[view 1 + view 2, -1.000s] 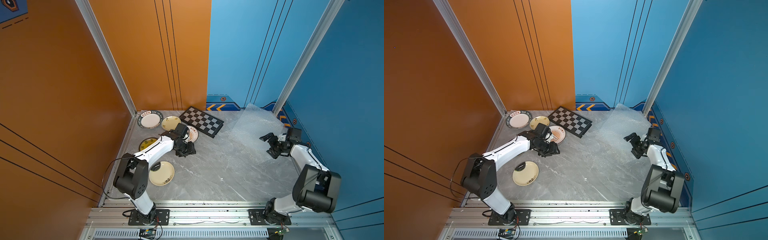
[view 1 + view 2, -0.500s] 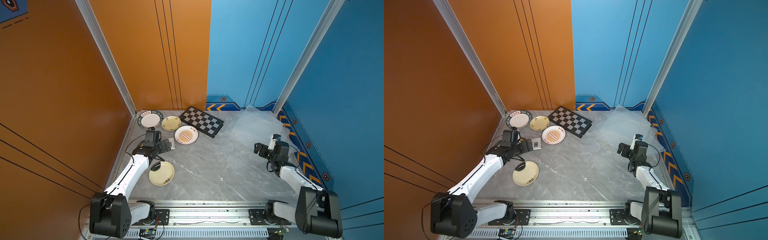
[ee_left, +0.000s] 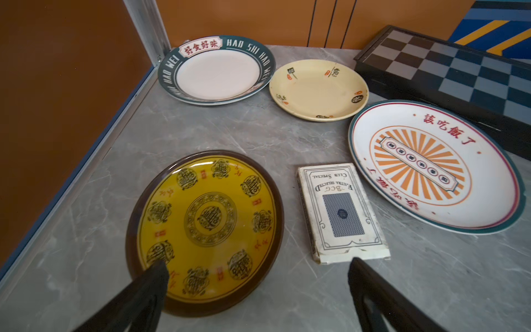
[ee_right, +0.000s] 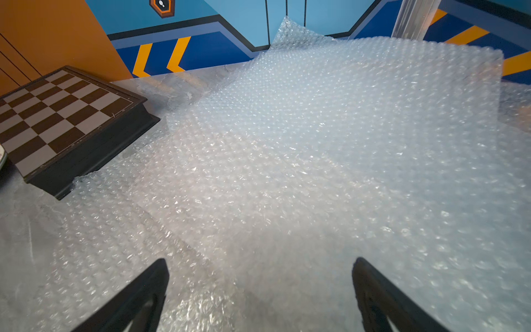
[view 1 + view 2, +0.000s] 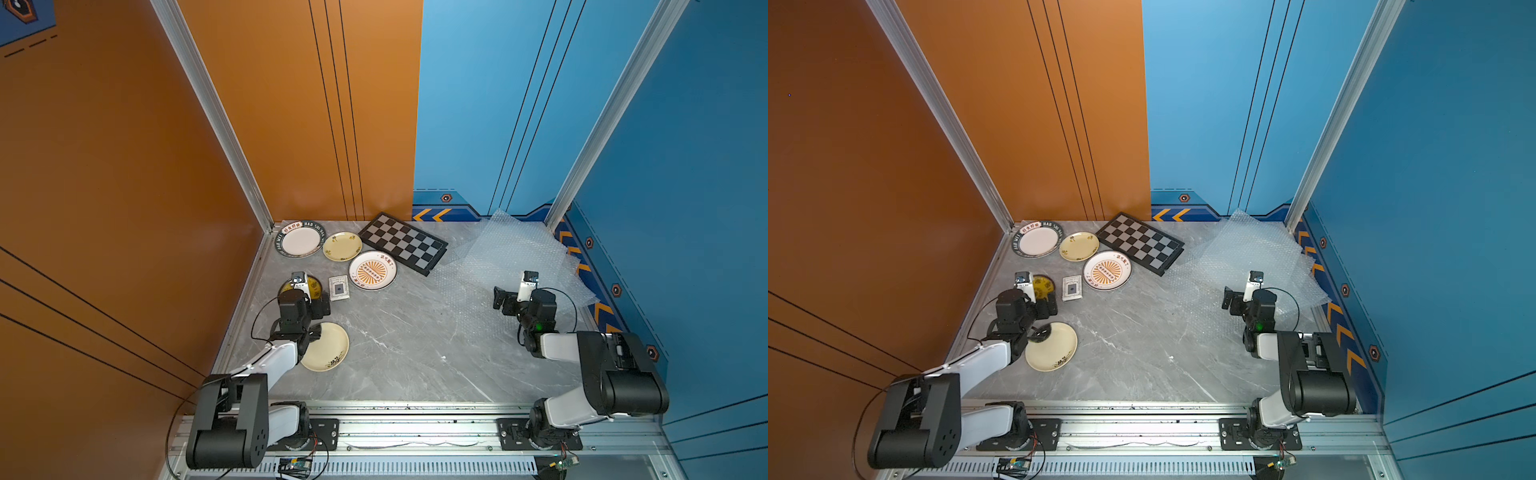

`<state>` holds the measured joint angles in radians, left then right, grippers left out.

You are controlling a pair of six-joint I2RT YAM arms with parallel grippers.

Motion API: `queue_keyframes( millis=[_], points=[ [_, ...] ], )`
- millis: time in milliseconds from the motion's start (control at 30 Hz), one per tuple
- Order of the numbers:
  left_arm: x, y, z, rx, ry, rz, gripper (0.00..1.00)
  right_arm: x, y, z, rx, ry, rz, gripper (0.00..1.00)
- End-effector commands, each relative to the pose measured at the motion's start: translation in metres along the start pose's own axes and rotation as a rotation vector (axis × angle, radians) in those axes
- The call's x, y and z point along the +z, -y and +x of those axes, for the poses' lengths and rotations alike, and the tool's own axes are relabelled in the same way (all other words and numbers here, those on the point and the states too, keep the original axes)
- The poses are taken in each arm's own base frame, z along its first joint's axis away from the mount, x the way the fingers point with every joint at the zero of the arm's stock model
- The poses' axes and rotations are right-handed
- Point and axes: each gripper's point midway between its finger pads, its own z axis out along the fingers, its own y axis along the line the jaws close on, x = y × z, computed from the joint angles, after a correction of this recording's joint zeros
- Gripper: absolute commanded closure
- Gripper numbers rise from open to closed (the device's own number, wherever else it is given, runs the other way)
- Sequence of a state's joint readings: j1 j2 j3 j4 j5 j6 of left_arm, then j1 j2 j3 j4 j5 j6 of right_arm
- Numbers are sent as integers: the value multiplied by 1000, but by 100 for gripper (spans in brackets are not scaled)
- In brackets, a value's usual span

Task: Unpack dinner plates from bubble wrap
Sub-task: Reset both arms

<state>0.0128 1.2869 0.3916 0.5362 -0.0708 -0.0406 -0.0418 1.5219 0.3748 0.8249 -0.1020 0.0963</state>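
Danger: left gripper [image 3: 258, 263], wide open and empty like right gripper [image 4: 260, 260], hangs close to yellow plate [image 3: 205, 227] and could bump it.

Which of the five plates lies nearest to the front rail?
The cream plate with the dark sprig; it lies alone, partly under the left arm.

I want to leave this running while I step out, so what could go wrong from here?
1. The open left gripper hovers with one finger over the dark-rimmed yellow plate, beside the card box; a sweep might clip either.
2. The left arm crosses above the cream plate; lowering it could knock that plate.
3. The loose bubble wrap reaches the checkerboard; if the open right gripper drags it, the board may shift.
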Motion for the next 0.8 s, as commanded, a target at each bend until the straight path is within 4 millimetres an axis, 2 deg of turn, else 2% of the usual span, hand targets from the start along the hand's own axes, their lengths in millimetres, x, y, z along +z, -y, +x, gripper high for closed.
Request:
queue_keyframes(
  millis=[0,167,200,267,333,767],
  points=[
    [5,17,-22,46,130,89,2,0,-3,-12,-47,82,10,0],
    [17,14,3,30,169,89,2,1,-1,-11,-52,64,35,0],
    [21,11,0,18,198,81,2,2,-1,-12,-55,65,40,0],
    [32,3,5,-2,88,45,2,2,0,-11,-56,64,48,0],
    [34,6,3,34,94,3,2,2,1,-12,-56,64,57,0],
    [33,8,4,51,96,-13,2,-6,23,-14,-42,98,257,0]
  ],
)
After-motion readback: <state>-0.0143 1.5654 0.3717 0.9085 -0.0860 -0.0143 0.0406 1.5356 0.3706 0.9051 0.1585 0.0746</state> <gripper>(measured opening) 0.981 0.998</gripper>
